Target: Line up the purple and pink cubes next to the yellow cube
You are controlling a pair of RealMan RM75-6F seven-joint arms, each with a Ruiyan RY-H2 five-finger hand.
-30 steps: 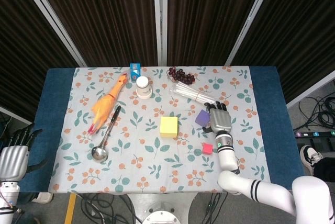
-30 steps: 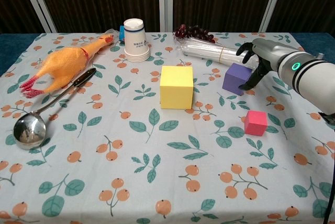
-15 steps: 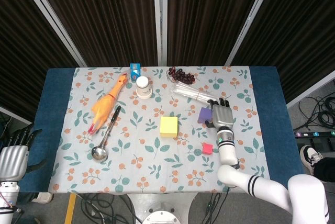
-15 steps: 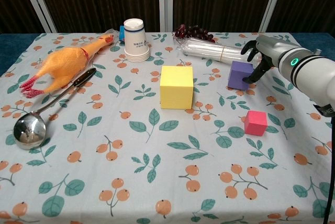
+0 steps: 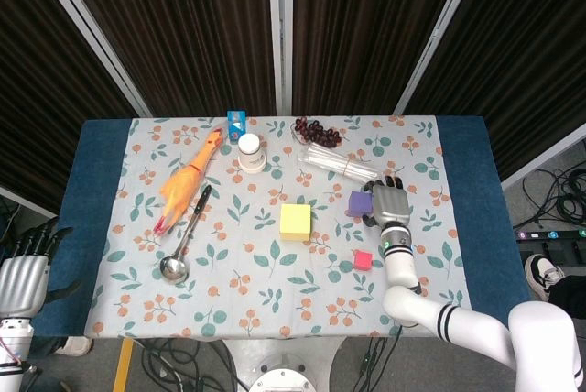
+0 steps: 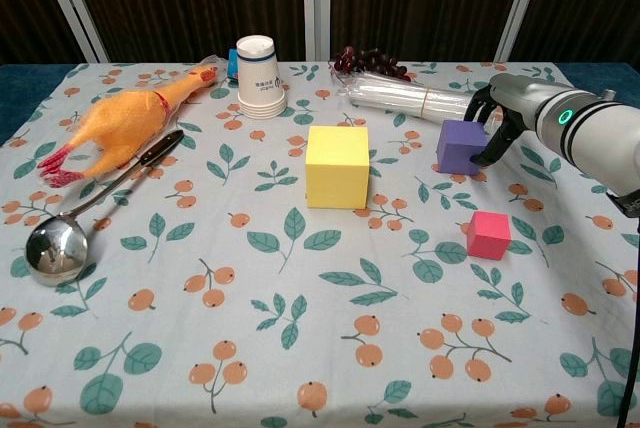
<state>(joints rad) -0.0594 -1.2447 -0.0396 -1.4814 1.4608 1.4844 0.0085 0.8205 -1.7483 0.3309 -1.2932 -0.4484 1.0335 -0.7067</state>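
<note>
Fingers (image 6: 493,144) of right hand (image 6: 505,108) curled against purple cube (image 6: 460,146); grasp unclear.

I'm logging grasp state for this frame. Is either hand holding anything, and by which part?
The right hand grips the purple cube by its right side, the cube resting on the table. The left hand holds nothing.

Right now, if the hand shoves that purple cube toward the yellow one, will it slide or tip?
The matte purple cube sits flat on the floral tablecloth, so it probably slides, though cloth may drag. It looks like light foam, so a high push might tip it.
</note>
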